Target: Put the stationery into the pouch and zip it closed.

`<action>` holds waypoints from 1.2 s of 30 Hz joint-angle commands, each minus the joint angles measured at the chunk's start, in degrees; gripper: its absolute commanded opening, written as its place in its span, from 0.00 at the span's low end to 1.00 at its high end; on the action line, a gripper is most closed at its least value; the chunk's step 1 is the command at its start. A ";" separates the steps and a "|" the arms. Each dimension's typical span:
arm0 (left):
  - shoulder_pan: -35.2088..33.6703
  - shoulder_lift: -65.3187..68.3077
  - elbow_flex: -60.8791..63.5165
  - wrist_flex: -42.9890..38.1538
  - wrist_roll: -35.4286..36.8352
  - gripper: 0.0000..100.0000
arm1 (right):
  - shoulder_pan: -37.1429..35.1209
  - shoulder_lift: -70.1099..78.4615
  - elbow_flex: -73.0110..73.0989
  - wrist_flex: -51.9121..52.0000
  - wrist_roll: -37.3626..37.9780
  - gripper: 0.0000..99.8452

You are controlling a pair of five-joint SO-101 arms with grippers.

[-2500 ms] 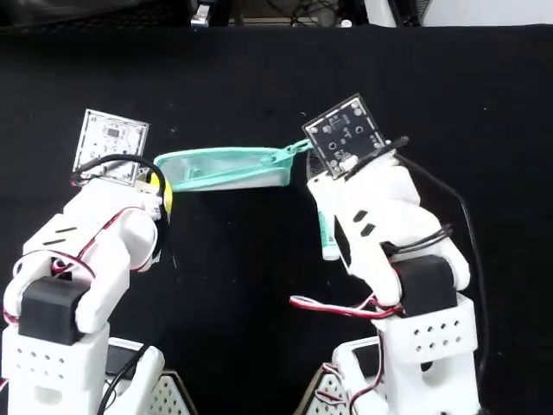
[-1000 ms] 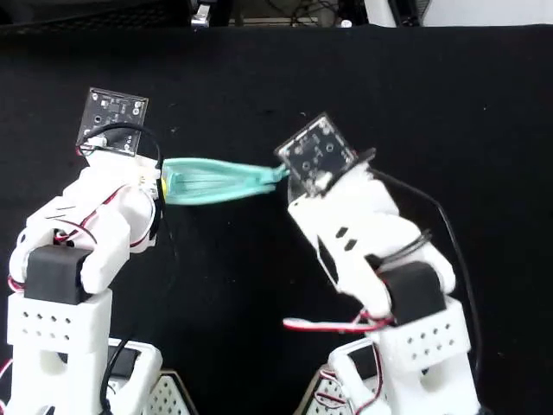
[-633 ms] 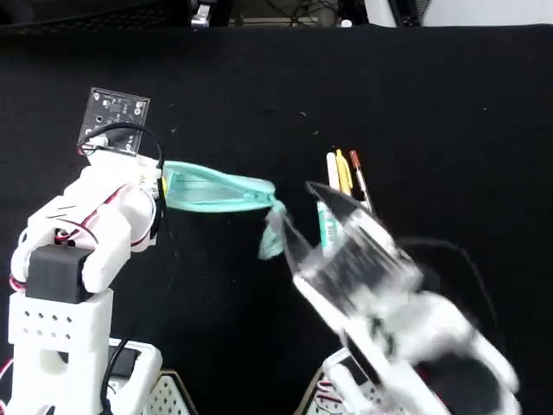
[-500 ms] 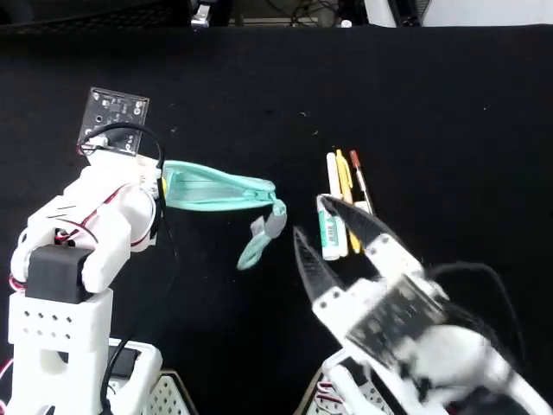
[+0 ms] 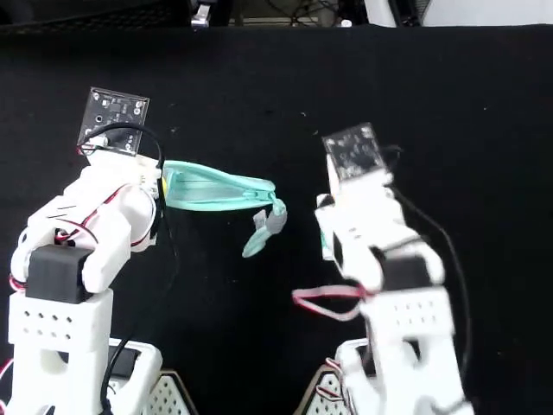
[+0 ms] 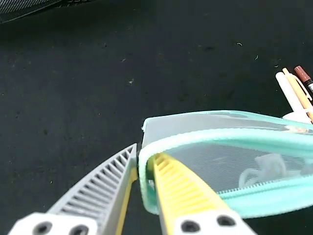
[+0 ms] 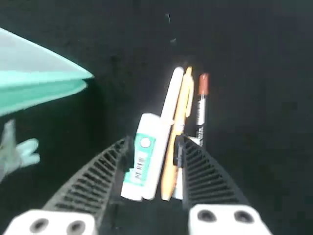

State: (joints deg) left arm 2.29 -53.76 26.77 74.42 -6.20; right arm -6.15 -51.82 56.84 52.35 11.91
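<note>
Teal mesh pouch (image 5: 216,188) held up, and loose stationery on the black surface (image 5: 449,104)
The left claw (image 6: 144,156) is clamped on the pouch's end. The right claw (image 7: 152,141) is partly open above a glue stick (image 7: 142,164) and three pens (image 7: 183,112) lying together, apart from the pouch. The glue stick's label is too blurred to read.

The black counter (image 5: 467,95) carries a white tube with a green label (image 7: 141,164), with a white pen (image 7: 168,105), an orange pen (image 7: 183,105) and a brown-capped pen (image 7: 201,103) close alongside. The teal pouch (image 5: 212,188) is held up above it.
</note>
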 commanded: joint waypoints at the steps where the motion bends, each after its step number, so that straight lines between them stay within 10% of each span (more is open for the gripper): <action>1: -0.13 -0.26 -0.22 -1.05 0.62 0.03 | -0.09 13.67 -0.31 -7.82 -3.25 0.14; 13: -0.13 -0.35 0.92 -1.41 0.53 0.03 | -2.02 44.44 -14.73 -10.99 -3.25 0.14; 36: -0.13 -0.35 0.92 -1.32 0.53 0.03 | 0.35 48.66 -15.16 -12.40 -3.16 0.01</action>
State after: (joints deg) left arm 2.29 -54.02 27.82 74.24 -6.20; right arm -7.12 -0.84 43.47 36.79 9.27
